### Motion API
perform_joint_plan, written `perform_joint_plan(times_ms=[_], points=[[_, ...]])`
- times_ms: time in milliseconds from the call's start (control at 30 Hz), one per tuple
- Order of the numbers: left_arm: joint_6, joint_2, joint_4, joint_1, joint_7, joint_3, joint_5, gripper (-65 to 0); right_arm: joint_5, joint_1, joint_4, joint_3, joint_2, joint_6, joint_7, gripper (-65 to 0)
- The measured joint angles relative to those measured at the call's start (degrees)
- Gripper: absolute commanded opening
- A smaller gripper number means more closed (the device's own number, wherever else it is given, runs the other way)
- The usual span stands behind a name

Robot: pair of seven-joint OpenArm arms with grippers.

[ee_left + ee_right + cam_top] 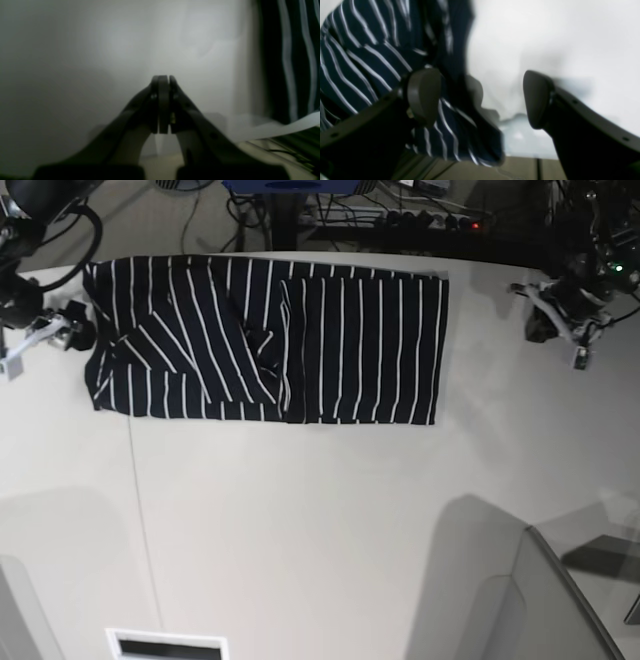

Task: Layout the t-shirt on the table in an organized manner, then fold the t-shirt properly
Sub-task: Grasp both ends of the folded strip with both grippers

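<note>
While the t-shirt (265, 340) lies partly folded along the far side of the white desk (330, 520), the right claw (480, 100) sits at the shirt's edge with its fingers spread wide, one pad over the striped cloth and nothing gripped. The left claw (163, 82) hangs off the shirt's opposite end, pressed together and empty.

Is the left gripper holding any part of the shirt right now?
No, the left gripper is shut on nothing over bare table, apart from the t-shirt.
</note>
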Motion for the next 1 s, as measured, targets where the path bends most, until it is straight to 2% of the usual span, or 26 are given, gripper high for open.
perform_joint_plan(times_ms=[200, 300, 467, 667, 833, 1000], points=[[0.2, -1.3, -5.6, -4.7, -1.4, 7.1, -0.1, -65.0, 0.8, 0.5, -4.7, 0.0, 1.2, 0.0, 0.7, -16.1], [0.1, -0.8, -8.6, -5.8, -6.2, 12.9, 0.0, -65.0, 1.2, 0.7, -5.5, 0.0, 1.2, 0.1, 1.3, -16.1], [0.0, -0.5, -13.9, -8.2, -9.3, 20.5, -1.1, -65.0, 2.8, 0.7, -6.9, 0.0, 1.5, 0.5, 0.3, -16.1], [-0.1, -0.5, -15.2, -8.5, -10.5, 21.8, -1.8, -65.0, 3.2, 0.5, -6.3, -6.3, 1.6, 0.7, -1.3, -16.4], [-0.2, -0.1, -15.4, -9.4, -9.8, 21.7, -1.4, -65.0, 4.5, 0.6, -6.1, -8.7, -0.8, 1.1, -0.3, -16.7], [-0.1, 0.1, -15.4, -9.6, -9.8, 21.8, -1.2, -65.0, 5.2, 0.5, -6.1, -11.6, -1.7, 1.2, 0.0, -16.8]])
